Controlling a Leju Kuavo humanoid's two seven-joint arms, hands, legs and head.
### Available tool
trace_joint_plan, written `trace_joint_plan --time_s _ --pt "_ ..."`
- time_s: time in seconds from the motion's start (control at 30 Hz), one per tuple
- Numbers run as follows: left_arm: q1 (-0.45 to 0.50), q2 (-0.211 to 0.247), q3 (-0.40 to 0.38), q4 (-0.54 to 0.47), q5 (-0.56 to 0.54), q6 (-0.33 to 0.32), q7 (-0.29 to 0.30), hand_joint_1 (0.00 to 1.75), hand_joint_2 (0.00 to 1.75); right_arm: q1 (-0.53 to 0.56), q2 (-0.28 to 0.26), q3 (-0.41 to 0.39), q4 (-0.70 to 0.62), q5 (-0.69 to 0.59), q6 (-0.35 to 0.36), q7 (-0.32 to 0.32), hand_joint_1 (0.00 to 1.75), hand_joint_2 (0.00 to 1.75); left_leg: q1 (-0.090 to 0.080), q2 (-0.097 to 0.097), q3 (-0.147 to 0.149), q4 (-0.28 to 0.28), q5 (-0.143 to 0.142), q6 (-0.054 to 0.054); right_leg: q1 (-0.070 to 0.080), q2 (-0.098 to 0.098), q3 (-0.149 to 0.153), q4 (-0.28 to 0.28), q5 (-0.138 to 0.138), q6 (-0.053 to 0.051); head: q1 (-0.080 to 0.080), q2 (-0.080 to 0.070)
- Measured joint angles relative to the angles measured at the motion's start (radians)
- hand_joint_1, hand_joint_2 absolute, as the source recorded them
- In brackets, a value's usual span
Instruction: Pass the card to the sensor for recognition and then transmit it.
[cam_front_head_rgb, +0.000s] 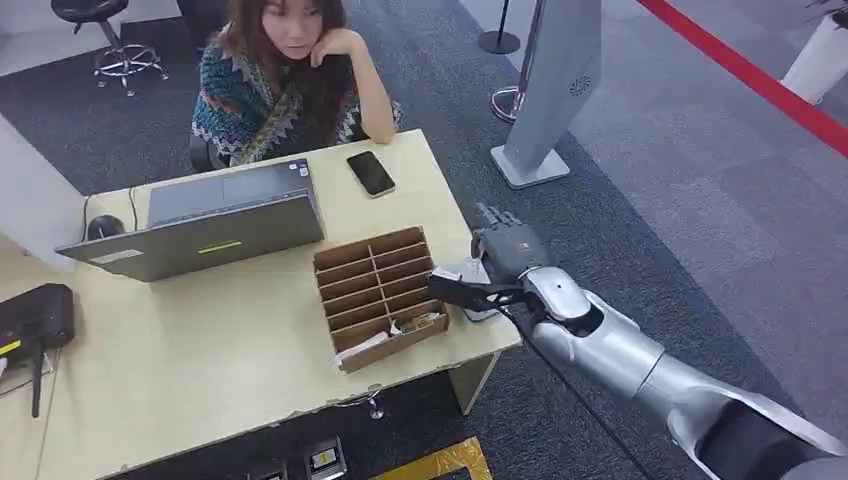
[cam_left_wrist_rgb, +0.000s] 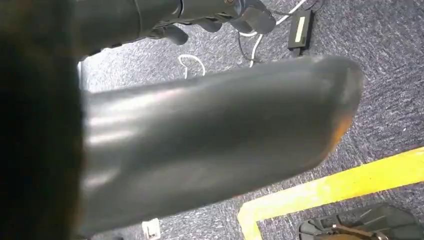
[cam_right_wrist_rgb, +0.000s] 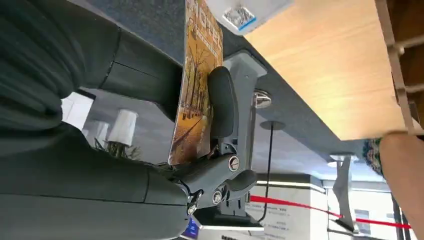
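Right hand (cam_front_head_rgb: 505, 262) pinches the card (cam_right_wrist_rgb: 195, 85) between thumb and fingers (cam_right_wrist_rgb: 222, 102) at the table's (cam_front_head_rgb: 200, 350) right edge, over the white sensor (cam_right_wrist_rgb: 245, 12), just right of the cardboard organizer (cam_front_head_rgb: 378, 295).

A light wooden desk (cam_front_head_rgb: 230, 340) stands on dark grey carpet (cam_front_head_rgb: 640, 200). Beyond the carpet the floor turns to pale grey tiles, crossed by a red line (cam_front_head_rgb: 745, 75) at the far right. A black stool (cam_front_head_rgb: 105, 40) on a chrome wheeled base stands at the far left, beside a lighter patch of floor. A tall grey panel (cam_front_head_rgb: 550, 90) leans on a flat white base just past the desk's far right corner, with a round black post foot (cam_front_head_rgb: 498, 42) behind it. A white plant pot (cam_front_head_rgb: 818, 55) sits at the room's far right edge. Yellow floor tape (cam_left_wrist_rgb: 330, 192) runs across the carpet below the desk. The light is even and indoor.
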Motion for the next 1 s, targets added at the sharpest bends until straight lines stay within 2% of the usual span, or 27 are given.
trace_joint_plan --time_s 0.43,1.0 --pt "-0.005 -0.003 0.000 -0.001 -0.011 0.000 0.028 0.00 0.00 0.069 0.019 -0.016 0.029 0.004 0.000 -0.021 1.75 1.75 0.000 0.000 0.000 0.000 0.000 0.000 0.000 0.000 0.000 0.000 0.000 0.000 0.000 0.000" --pt "-0.015 -0.002 -0.002 -0.014 -0.022 -0.008 0.047 0.00 0.00 0.085 0.058 -0.018 0.076 -0.009 -0.035 -0.044 1.75 1.75 0.000 0.001 0.002 0.000 0.000 0.000 0.000 0.002 0.001 0.000 0.000 0.000 0.000 0.000"
